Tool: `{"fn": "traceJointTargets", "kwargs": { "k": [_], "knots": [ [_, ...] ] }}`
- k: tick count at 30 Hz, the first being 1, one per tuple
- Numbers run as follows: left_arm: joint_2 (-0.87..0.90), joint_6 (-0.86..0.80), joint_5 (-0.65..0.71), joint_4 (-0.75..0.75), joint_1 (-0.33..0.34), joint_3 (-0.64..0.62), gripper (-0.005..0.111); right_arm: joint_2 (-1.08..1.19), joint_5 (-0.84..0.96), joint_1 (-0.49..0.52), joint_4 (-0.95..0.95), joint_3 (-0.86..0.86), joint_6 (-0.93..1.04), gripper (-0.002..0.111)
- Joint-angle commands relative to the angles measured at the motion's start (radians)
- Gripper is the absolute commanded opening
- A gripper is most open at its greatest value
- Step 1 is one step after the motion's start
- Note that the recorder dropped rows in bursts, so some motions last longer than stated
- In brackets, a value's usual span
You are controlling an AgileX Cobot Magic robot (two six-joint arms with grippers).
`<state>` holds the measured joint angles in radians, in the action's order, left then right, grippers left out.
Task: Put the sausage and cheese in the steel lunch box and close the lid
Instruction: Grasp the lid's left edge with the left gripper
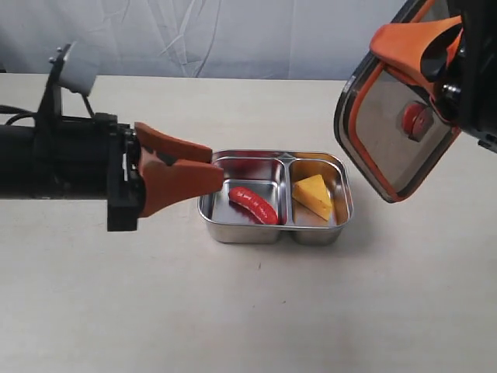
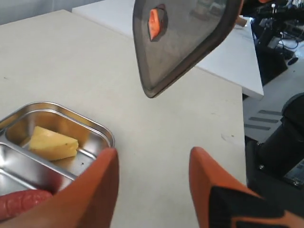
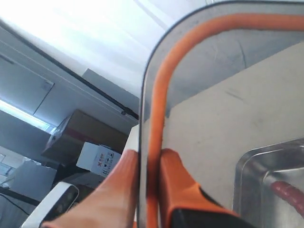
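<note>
The left hand [image 1: 216, 163] is hovering with its orange fingers spread and nothing between them, just beside the left rim of the steel lunch box [image 1: 248, 233], which is sitting on the table [image 1: 233, 318]. One sausage [image 1: 253, 204] is lying in the box's left compartment, near that hand's fingertips. One cheese [image 1: 313, 196] wedge is resting in the right compartment, farther from it. The right hand [image 1: 408, 43] is clamping the edge of the lid [image 1: 396, 132] — the only one in view — and holding it tilted in the air, up and to the right of the box and well apart from it.
</note>
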<state>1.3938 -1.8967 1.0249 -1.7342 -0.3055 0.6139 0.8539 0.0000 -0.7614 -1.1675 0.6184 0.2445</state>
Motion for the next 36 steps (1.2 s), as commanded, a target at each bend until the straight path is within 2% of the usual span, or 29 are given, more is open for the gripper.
{"fn": "traceJointTargets", "kwargs": {
  "k": [1, 4, 7, 9, 22, 25, 32, 34, 36],
  "knots": [
    [0.002, -0.002, -0.175, -0.01, -0.148, 0.08, 0.046, 0.044, 0.019, 0.003, -0.013, 0.057, 0.003, -0.001],
    [0.002, -0.025, -0.319, -0.01, -0.238, 0.132, 0.046, 0.06, 0.026, 0.003, -0.016, 0.1, 0.001, -0.001],
    [0.002, -0.025, -0.473, -0.01, -0.292, 0.166, 0.046, 0.061, 0.037, 0.003, -0.036, 0.127, 0.001, -0.001],
    [0.002, -0.025, -0.507, -0.01, -0.307, 0.184, 0.046, 0.061, 0.042, 0.003, -0.047, 0.131, 0.001, -0.001],
    [0.109, 0.009, -0.48, -0.01, -0.408, 0.278, 0.046, 0.073, 0.075, 0.003, -0.068, 0.131, 0.019, -0.001],
    [0.119, 0.026, -0.436, -0.01, -0.415, 0.296, 0.046, 0.073, 0.051, 0.003, -0.064, 0.131, 0.019, -0.001],
    [0.119, 0.061, -0.43, -0.01, -0.415, 0.334, 0.046, 0.086, 0.042, 0.003, -0.094, 0.131, 0.019, -0.001],
    [0.119, 0.061, -0.43, -0.01, -0.415, 0.334, 0.043, 0.095, 0.053, 0.003, -0.099, 0.131, 0.019, -0.001],
    [0.119, 0.061, -0.435, -0.01, -0.415, 0.334, 0.031, 0.11, 0.075, 0.003, -0.123, 0.131, 0.019, -0.001]
  ]
}}
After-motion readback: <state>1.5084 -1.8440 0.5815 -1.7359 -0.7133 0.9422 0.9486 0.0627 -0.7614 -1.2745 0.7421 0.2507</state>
